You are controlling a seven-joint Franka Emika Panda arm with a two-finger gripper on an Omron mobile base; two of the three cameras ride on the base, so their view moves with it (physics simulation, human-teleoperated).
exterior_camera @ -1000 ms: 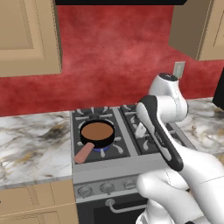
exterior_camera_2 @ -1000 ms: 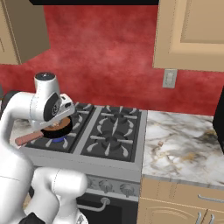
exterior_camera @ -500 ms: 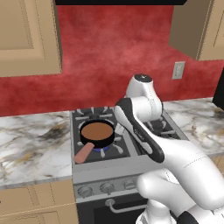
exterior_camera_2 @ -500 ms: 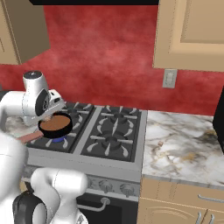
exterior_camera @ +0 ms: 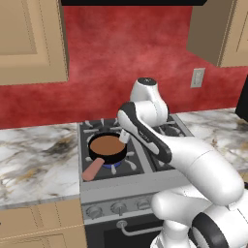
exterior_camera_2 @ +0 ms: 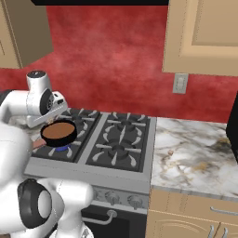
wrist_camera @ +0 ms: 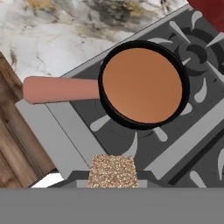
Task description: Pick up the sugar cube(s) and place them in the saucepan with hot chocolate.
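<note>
From my remote station, nearest the hand camera I see a speckled tan sugar cube [wrist_camera: 113, 171] at the 6 o'clock edge of the hand view, seated where the fingertips would be. The fingers themselves are hidden behind it; I judge them set narrowly apart and clamped on the cube.

Change noted: over the last second the arm has swung from the right side of the black gas stove [exterior_camera: 145, 162] across to its left burners, carrying the cube with it. The gripper [exterior_camera: 124, 136] now hangs just beside the pan's rim, at about 3 o'clock from it in the left base view. I judge transport nearly done, release pending.

Beyond the cube, toward 12 o'clock in the hand view, sits the small round black saucepan with brown hot chocolate and a salmon-pink handle [wrist_camera: 142, 85]. It rests on the front-left burner [exterior_camera_2: 57, 132]. The cube is not yet over the liquid; a short advance seems needed.
</note>
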